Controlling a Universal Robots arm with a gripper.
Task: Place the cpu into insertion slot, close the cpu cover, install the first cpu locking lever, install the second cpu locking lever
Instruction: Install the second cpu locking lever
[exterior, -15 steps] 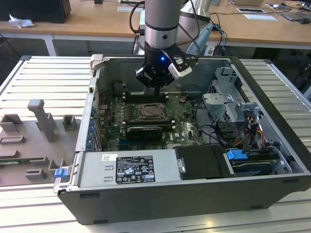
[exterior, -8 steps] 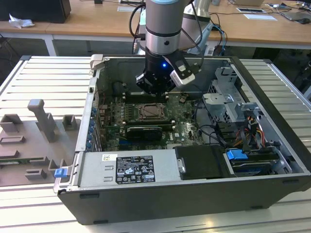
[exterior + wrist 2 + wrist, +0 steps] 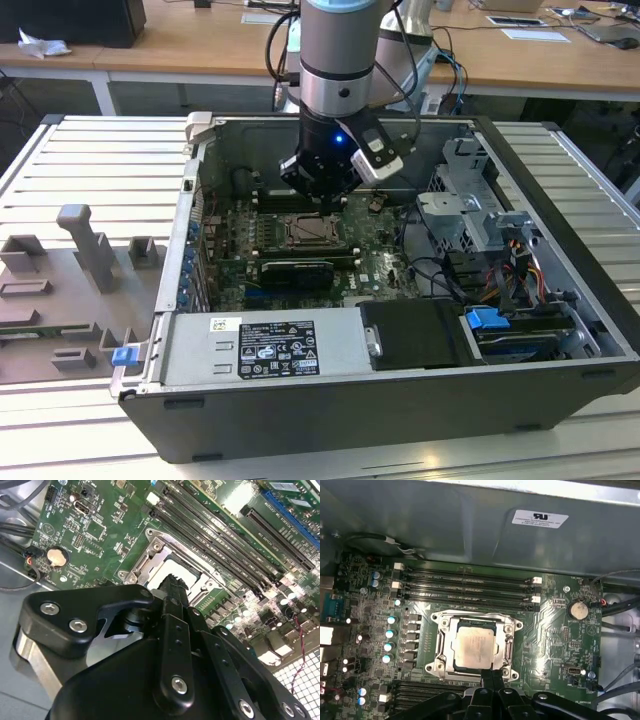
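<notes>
An open computer case (image 3: 330, 410) lies on a slatted metal desk (image 3: 90, 160) at the centre of the exterior view, with a grey fixture block (image 3: 85, 245) at the left of that frame and a blue-tabbed drive cage (image 3: 500, 325) at the lower right. Inside, the green motherboard (image 3: 550, 645) carries long black memory slots (image 3: 465, 582) in the upper middle of the first wrist view, a round coin battery (image 3: 578, 611) at its right, and a row of small capacitors (image 3: 390, 640) at its left. Loose cables (image 3: 440, 275) run beside the board towards the exterior view's right.

The arm (image 3: 340, 50) comes down from the top centre of the exterior view, and the hand (image 3: 490, 677) sits low over the board. Its two black fingers (image 3: 172, 592) appear pressed together with no gap, holding nothing, though the tips are partly hidden by the hand's own body.

The cpu (image 3: 476, 647) lies flat in the insertion slot (image 3: 509, 652) at the centre of the first wrist view, its pale face bare. The fingertips stand at the slot's lower edge in that frame, just beside the cpu's lower right corner.
</notes>
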